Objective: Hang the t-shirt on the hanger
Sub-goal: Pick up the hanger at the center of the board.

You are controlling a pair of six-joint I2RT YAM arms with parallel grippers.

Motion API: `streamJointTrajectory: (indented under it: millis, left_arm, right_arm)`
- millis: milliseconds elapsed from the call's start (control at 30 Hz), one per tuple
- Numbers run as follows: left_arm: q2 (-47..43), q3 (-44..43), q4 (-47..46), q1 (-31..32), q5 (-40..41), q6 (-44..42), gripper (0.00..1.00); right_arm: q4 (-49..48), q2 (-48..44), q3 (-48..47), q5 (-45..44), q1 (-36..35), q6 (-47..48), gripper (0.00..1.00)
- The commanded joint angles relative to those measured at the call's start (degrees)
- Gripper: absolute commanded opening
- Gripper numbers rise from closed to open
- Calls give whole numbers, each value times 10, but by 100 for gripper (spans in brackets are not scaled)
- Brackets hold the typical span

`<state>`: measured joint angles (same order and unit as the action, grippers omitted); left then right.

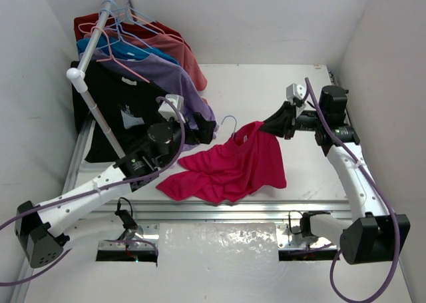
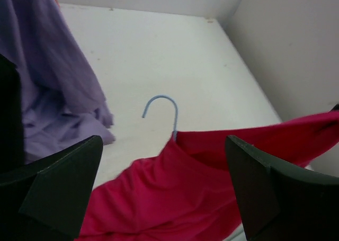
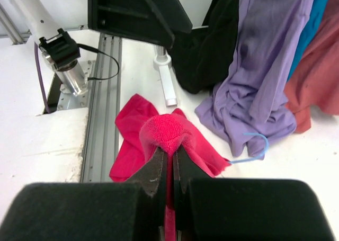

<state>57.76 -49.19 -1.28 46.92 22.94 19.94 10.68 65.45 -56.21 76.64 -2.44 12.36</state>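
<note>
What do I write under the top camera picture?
Right gripper holds up one edge of the magenta t-shirt; the hook of the blue hanger pokes out.

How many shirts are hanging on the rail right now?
5, back to front: dark red shirt, salmon shirt, blue shirt, purple shirt, black shirt in front. More may be hidden between them.
</note>
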Motion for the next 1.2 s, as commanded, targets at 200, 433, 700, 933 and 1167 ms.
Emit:
streamJointTrajectory:
  millis: [200, 433, 700, 933, 1167]
  left_arm:
    - [167, -54, -83, 2, -39, 212, 96]
    - [273, -136, -54, 3, 3, 237, 85]
    - [348, -169, -63, -20, -11, 281, 86]
    - [402, -204, -34, -26, -20, 335, 85]
    - [442, -235, -78, -42, -66, 312, 14]
  right_arm:
    - [13, -12, -33, 14, -4, 32, 0]
    - [0, -17, -27, 26, -4, 23, 0]
    - [2, -27, -29, 41, -7, 21, 0]
    - [-3, -30, -29, 44, -11, 18, 0]
    - [-6, -32, -25, 45, -15, 17, 0]
